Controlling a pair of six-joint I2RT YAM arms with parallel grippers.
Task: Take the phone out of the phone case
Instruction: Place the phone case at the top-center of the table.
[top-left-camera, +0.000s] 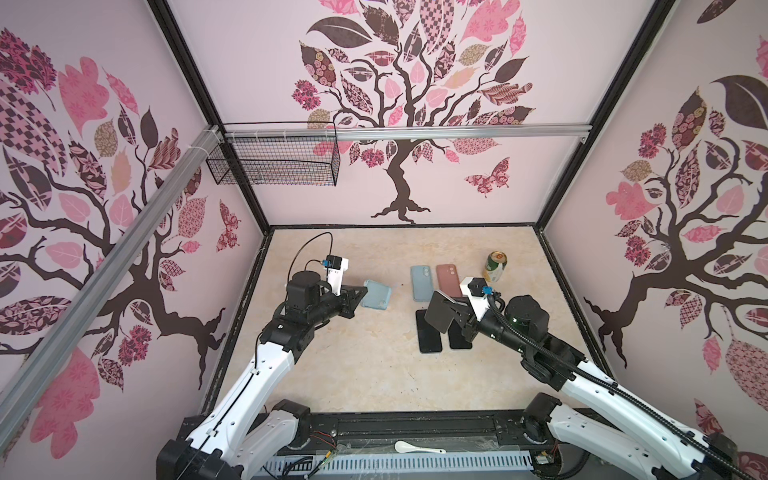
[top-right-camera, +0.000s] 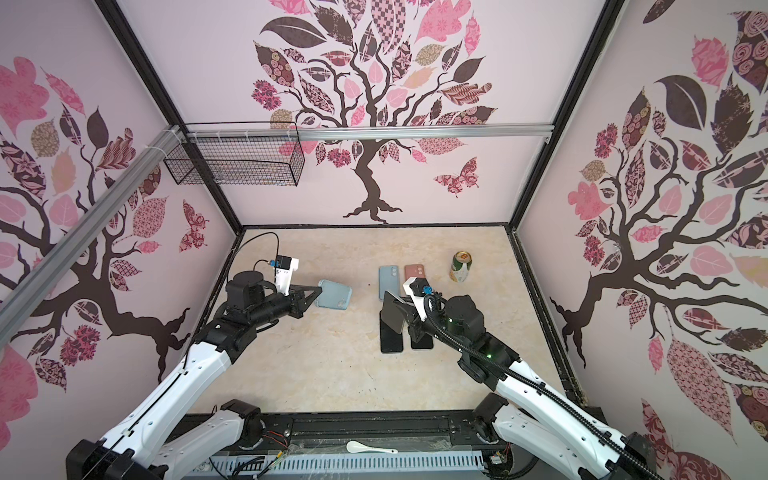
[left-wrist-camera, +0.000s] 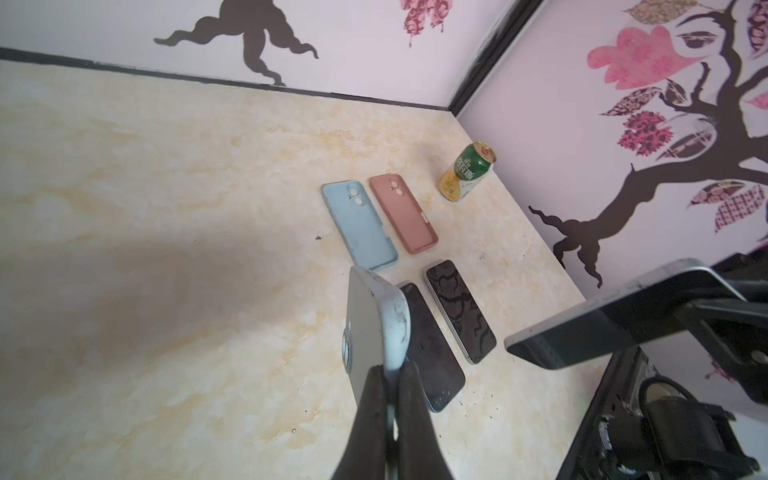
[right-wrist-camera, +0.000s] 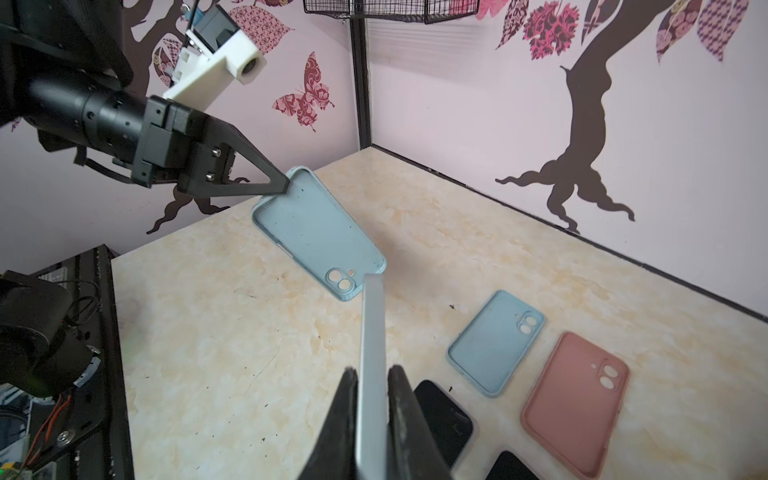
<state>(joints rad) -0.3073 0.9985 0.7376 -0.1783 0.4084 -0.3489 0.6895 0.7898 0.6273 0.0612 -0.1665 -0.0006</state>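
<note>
Nearest: right pincer clamped on bare phone, held above table. Pinched by rim in left pincer: empty light-blue case, well apart. Seemingly extracted already; only setting both down left.

We find writing only on the can, right of centre in the left wrist view: large white Chinese characters run along its green band. They stand tilted and too soft for us to read surely. In both top views its label blurs entirely.
</note>
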